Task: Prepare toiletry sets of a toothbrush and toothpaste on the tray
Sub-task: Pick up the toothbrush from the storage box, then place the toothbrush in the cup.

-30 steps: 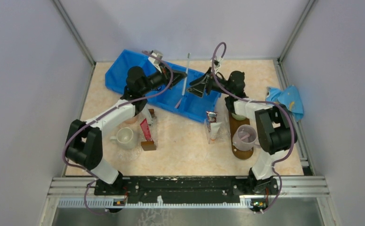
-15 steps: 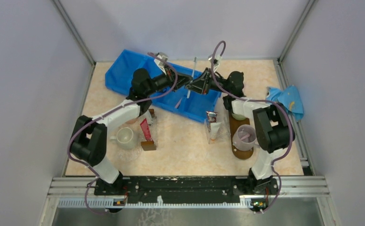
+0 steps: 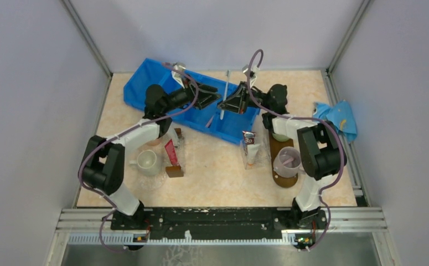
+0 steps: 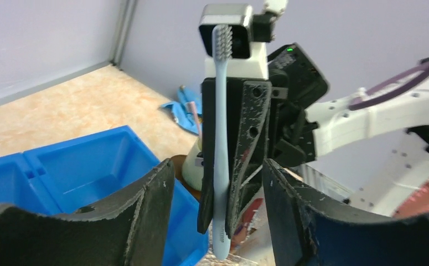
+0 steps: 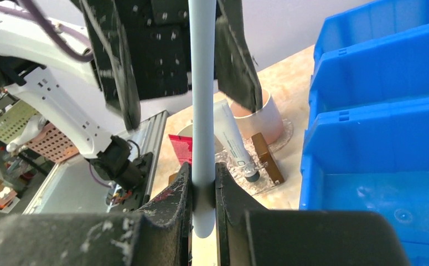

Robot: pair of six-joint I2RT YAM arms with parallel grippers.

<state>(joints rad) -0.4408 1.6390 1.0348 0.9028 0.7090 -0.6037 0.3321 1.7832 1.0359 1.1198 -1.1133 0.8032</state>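
Note:
A pale blue-white toothbrush (image 3: 225,94) stands upright above the blue bin (image 3: 151,83), bristles up. My right gripper (image 3: 229,103) is shut on the lower handle; in the right wrist view the toothbrush (image 5: 202,94) sits pinched between the pads of that gripper (image 5: 203,191). My left gripper (image 3: 211,97) is open just to the left of it, its jaws stopping just short of the toothbrush (image 4: 220,138). The dark brown oval tray (image 3: 285,182) lies to the right. A white and red toothpaste tube (image 3: 249,147) lies left of the tray, and a red toothpaste tube (image 3: 171,152) lies farther left.
A lilac mug (image 3: 287,159) and a pale cup (image 3: 281,136) stand on the tray. A white mug (image 3: 147,161) and a small brown block (image 3: 174,172) sit at the left. A blue cloth (image 3: 339,117) lies at the far right. Grey walls close in three sides.
The right gripper has shut on the toothbrush. The left gripper, which held it a second ago, has opened and drawn back a little to the left.

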